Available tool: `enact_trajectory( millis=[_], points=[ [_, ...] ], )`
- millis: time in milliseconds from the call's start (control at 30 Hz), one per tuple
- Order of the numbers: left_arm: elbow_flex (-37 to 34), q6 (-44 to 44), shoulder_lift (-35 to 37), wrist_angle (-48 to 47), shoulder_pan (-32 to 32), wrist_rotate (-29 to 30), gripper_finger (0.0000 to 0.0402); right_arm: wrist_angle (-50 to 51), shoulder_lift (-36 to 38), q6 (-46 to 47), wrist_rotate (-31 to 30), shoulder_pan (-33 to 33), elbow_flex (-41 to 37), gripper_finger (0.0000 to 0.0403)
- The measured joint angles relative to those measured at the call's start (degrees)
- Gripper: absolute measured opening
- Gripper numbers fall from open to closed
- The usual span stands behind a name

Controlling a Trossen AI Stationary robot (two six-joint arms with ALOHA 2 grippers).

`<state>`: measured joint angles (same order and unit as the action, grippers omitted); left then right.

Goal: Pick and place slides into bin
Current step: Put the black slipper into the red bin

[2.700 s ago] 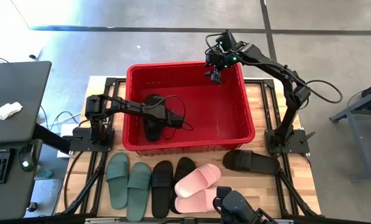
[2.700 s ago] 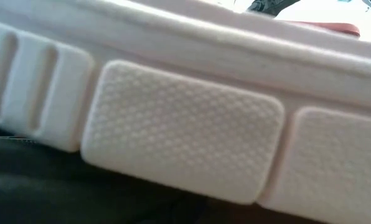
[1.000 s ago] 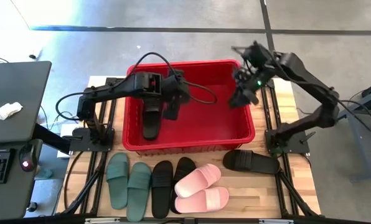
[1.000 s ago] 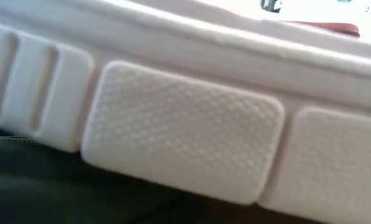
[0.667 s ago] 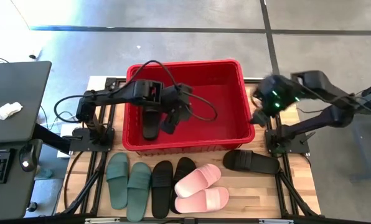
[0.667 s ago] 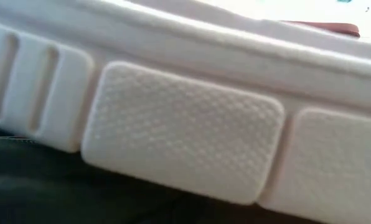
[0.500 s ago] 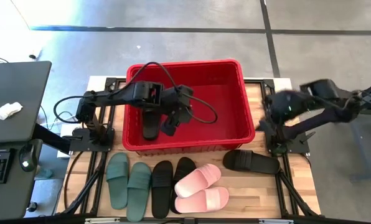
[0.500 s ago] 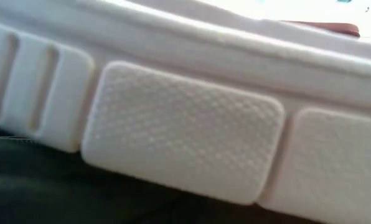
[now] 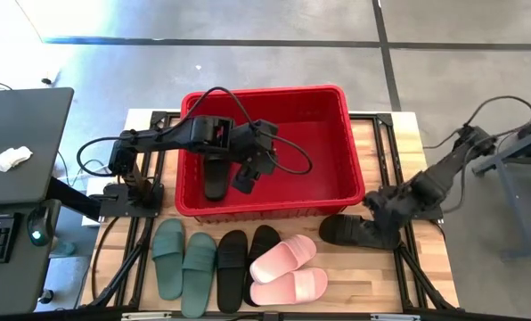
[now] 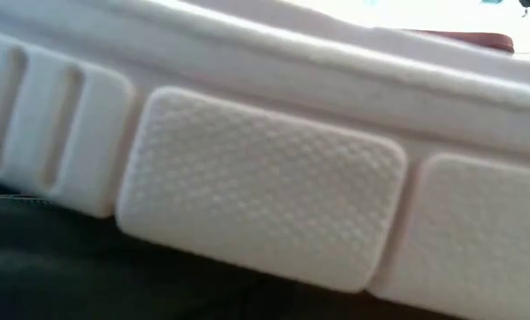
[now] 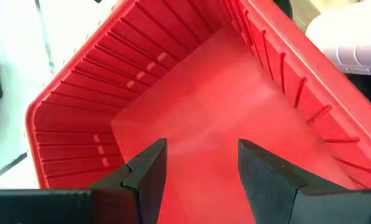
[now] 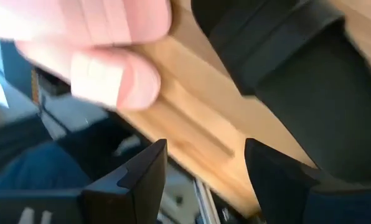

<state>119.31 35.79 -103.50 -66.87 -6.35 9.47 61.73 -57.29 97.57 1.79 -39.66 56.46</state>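
The red bin point(image 9: 355, 174) sits at the 12 o'clock side of the wooden surface point(image 9: 417, 134), its rim close to the surface's far edge. 1 black slide point(image 9: 216, 171) lies inside near the 9 o'clock wall, leaving most of the floor toward 3 o'clock bare. The left tool point(image 9: 245, 176) hangs inside the bin just beside that slide, toward 3 o'clock; the left wrist view shows its fingers point(image 11: 149, 171) apart with only red floor between them. Along the 6 o'clock edge lie the sage green pair point(image 9: 183, 260), a black pair point(image 9: 248, 259) touching it, and the pale pink pair point(image 9: 288, 270) overlapping the black. The pink sole fills the low view point(image 10: 265, 191), crowding the surface's near edge. A lone black slide point(image 9: 347, 232) lies at 4 o'clock, outside the bin's near corner. The right tool point(image 9: 383, 212) is down at that slide's 3 o'clock end, close to the surface's side edge; the right wrist view shows its fingers point(image 12: 145, 171) spread, with the black slide point(image 12: 297, 74) and bare wood ahead of them, nothing gripped.
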Motion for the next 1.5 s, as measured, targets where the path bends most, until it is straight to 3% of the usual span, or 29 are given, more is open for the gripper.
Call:
enact_trajectory(
  millis=[333, 600, 867, 1067, 1200, 1433, 1500],
  points=[
    [0.0, 0.0, 0.0, -0.1, 0.0, 0.0, 0.0179, -18.4, -1.7, 22.4, -22.9, -16.7, -16.8, 0.0206],
    [0.0, -0.1, 0.0, -0.1, 0.0, 0.0, 0.0179, -20.8, -8.4, 30.0, -26.7, -20.1, -19.7, 0.0206],
    [0.0, -0.2, 0.0, -0.1, 0.0, 0.0, 0.0179, -20.5, -13.2, 29.6, -31.8, -19.9, -19.7, 0.0206],
    [0.0, -0.6, 0.0, -0.1, 0.0, -0.1, 0.0179, -21.8, -17.1, 28.2, -32.1, -19.0, -19.9, 0.02],
    [0.0, -1.6, 0.0, -0.1, 0.0, -0.1, 0.0179, -25.9, -19.6, 25.1, -32.4, -18.8, -19.9, 0.0164],
    [0.0, -2.7, 0.0, -0.2, 0.0, -0.1, 0.0179, -29.5, -21.3, 23.4, -33.9, -18.9, -19.8, 0.0029],
    [0.0, -3.5, 0.0, -0.5, 0.0, -0.1, 0.0179, -29.4, -21.3, 22.4, -34.3, -18.9, -19.1, 0.0011]
  ],
)
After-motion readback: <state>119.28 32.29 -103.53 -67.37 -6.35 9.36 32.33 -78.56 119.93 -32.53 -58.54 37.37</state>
